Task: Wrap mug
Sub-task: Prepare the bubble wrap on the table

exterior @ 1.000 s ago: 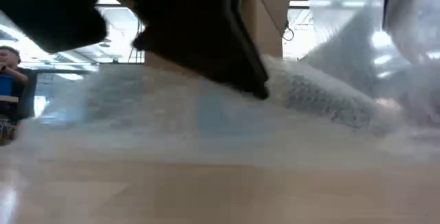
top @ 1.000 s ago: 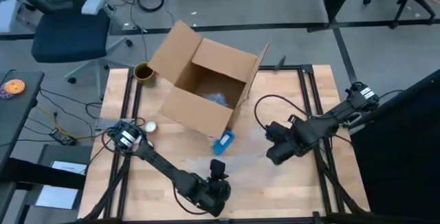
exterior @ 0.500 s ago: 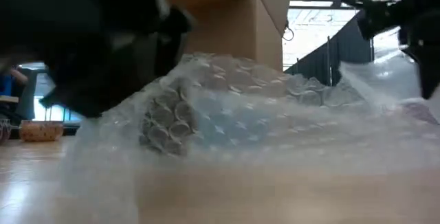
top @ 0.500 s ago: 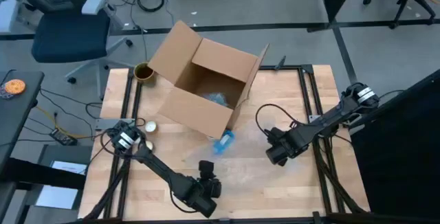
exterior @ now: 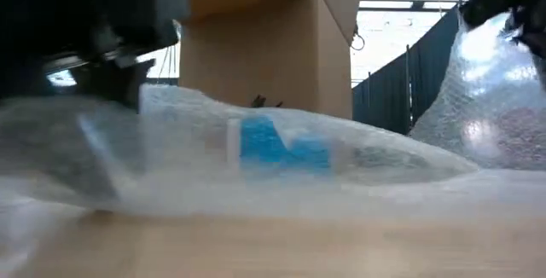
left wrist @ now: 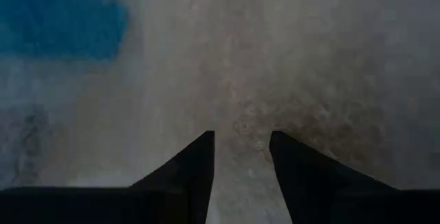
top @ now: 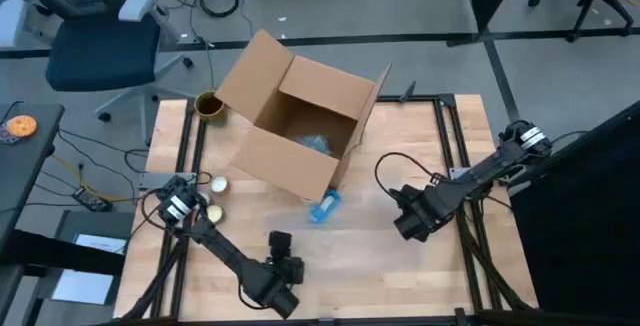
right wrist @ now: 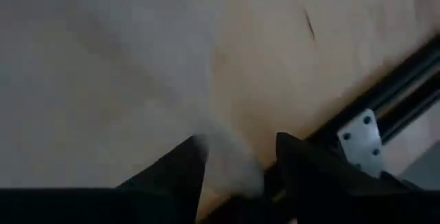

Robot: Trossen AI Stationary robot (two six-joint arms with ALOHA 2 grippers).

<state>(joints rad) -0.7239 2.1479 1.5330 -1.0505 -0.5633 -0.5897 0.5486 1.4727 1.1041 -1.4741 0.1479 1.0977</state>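
Left claw (top: 283,269): low near the surface's front edge, its two dark fingers (left wrist: 196,165) a narrow gap apart with bubble wrap (exterior: 281,171) between them and spread ahead of them; a hold on the sheet looks likely but cannot be confirmed.
Right claw (top: 412,221): over the right part of the surface, fingers close together pinching an edge of the bubble wrap, which the low view shows lifted up at that side.
Bubble wrap: a clear sheet stretched between the two claws, lying over the wooden surface (top: 360,266).
Blue object (top: 325,206): between the claws, ahead of the left claw and to the left of the right one, just beside the front corner of the cardboard box (top: 300,126); in the low view it shows as a blue shape under the sheet.
Cardboard box: open, flaps up, beyond both claws at the back of the surface.
Far left corner: a small round cup (top: 208,104) well apart from both claws.
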